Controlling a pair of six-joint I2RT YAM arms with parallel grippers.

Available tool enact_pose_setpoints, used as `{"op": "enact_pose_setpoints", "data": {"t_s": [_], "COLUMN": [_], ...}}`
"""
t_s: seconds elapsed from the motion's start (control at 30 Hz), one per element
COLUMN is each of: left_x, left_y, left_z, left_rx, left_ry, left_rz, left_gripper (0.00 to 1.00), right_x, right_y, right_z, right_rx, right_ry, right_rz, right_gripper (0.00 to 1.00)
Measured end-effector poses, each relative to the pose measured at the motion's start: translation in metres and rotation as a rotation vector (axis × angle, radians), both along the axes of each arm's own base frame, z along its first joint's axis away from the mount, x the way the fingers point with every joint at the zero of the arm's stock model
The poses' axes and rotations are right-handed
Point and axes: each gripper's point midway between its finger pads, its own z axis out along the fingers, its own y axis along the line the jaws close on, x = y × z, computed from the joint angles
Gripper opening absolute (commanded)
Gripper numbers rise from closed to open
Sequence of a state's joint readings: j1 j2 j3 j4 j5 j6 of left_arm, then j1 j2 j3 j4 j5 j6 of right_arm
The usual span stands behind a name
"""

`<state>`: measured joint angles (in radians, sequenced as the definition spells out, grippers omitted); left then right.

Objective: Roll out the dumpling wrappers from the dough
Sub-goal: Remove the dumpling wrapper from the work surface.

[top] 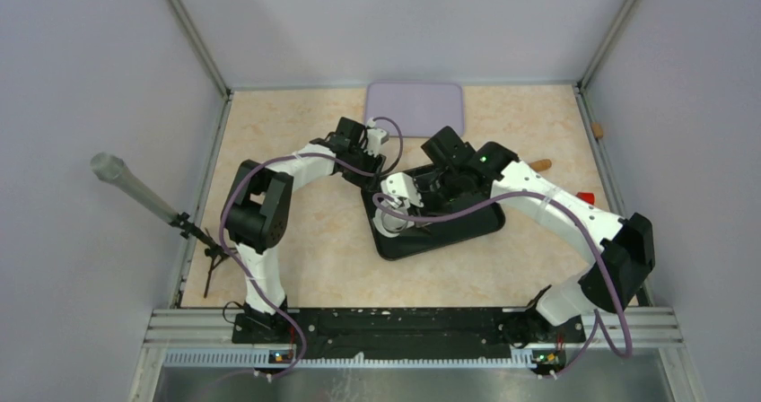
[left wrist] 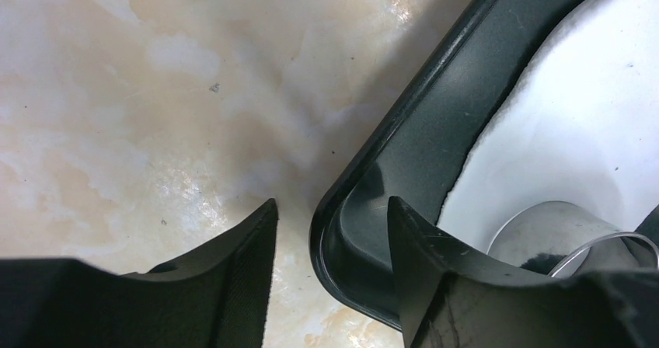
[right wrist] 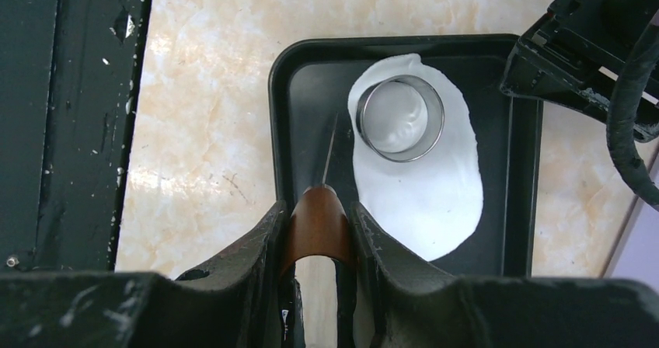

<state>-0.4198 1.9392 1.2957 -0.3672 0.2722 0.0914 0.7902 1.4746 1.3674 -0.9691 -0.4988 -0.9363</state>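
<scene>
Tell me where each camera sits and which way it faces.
Top external: above and behind the bases, looking down on the table; left arm and right arm show.
Left wrist: on the left gripper, facing down at the black tray rim; its two fingers show.
Right wrist: on the right gripper, facing down the tray; its fingers clamp a brown-handled tool.
Both wrist views share the dough and metal ring.

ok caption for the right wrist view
Right gripper holds a brown-handled tool above the tray; a metal ring cutter sits on flattened dough.
</scene>
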Motion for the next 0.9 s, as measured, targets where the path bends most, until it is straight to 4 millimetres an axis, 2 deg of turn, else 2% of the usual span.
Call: {"op": "enact_pose_setpoints", "data": {"t_s": [0.33,0.57,0.9], "left_x": [0.001,0.003,0.002], "left_y": [-0.001,-0.001,-0.001], "left_z": [-0.002,-0.002,-0.002], "left_rx": [0.002,0.002,0.002], "left_ry": [0.005,0.003,0.004], "left_rz": [0.001,0.000,-0.001], "left_gripper": [0.38,0.37,0.34], "right_x": [0.009,0.012,0.017], "right_y": [0.008,0.010,0.010], "right_z": [-0.005,-0.022,-0.022], "right_rx": [0.005,-0.032,-0.038], "right_ry": [-0.033,-0.020,-0.043], "right_rz": [0.001,-0.002,-0.018], "right_gripper": [0.00,0.00,0.00]}}
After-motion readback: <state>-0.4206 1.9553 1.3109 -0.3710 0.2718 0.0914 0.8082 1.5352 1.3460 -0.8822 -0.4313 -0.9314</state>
